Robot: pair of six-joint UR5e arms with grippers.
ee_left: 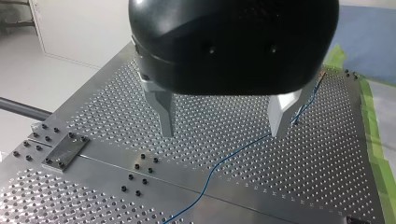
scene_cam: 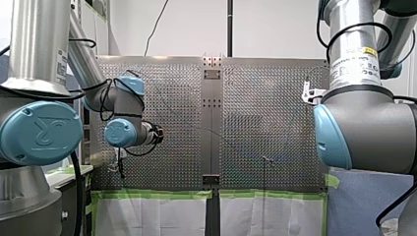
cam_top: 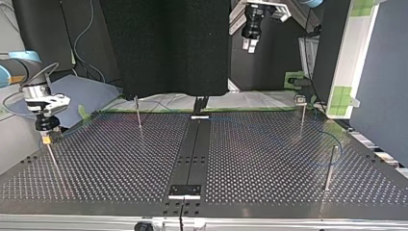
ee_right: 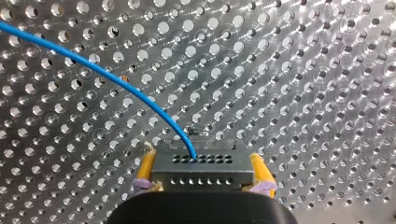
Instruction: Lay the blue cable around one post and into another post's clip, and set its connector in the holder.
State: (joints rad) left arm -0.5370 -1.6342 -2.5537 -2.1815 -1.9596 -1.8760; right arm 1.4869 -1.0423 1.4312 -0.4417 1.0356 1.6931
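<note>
In the right wrist view my right gripper (ee_right: 200, 179) is shut on the grey connector (ee_right: 198, 165), its yellow pads (ee_right: 145, 168) on both sides. The blue cable (ee_right: 93, 65) leaves the connector's face and curves away over the perforated plate. In the top view that gripper (cam_top: 46, 131) holds the connector (cam_top: 46, 139) at the tip of a thin post (cam_top: 54, 161) at the left. My left gripper (ee_left: 223, 126) hangs open above the plate, with the cable (ee_left: 233, 154) lying under and past its metal fingers (ee_left: 164, 116). At the top view's right the cable (cam_top: 340, 147) bends around a post (cam_top: 330, 166).
Two more posts stand toward the far edge in the top view, one (cam_top: 138, 113) left of the middle and one (cam_top: 302, 118) at the right with a small block on top. A dark centre strip (cam_top: 192, 149) splits the table. Green tape (scene_cam: 157, 194) lines the front view's lower edge.
</note>
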